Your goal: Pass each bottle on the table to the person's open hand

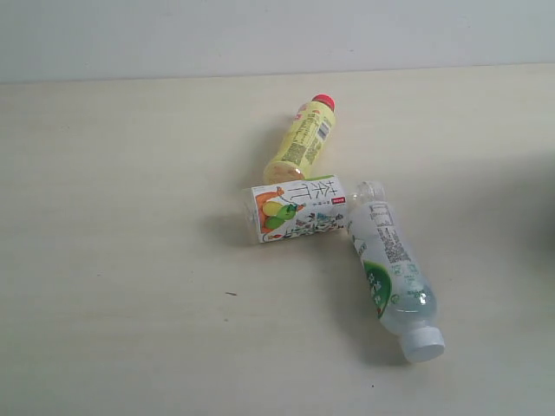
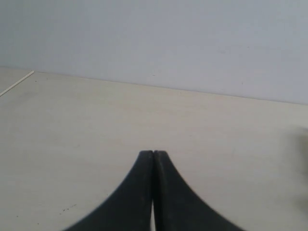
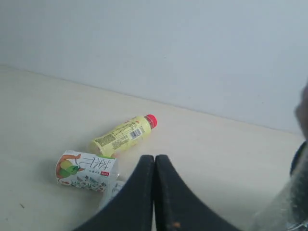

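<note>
While held over the table, jaws pressed together on nothing: left gripper. Lying mid-table, left to right: fruit-label bottle, yellow bottle meeting its far side, clear bottle meeting its right end. Closed on nothing too: right gripper, facing all three. At that view's edge, a blurred shape; cannot tell what.
</note>
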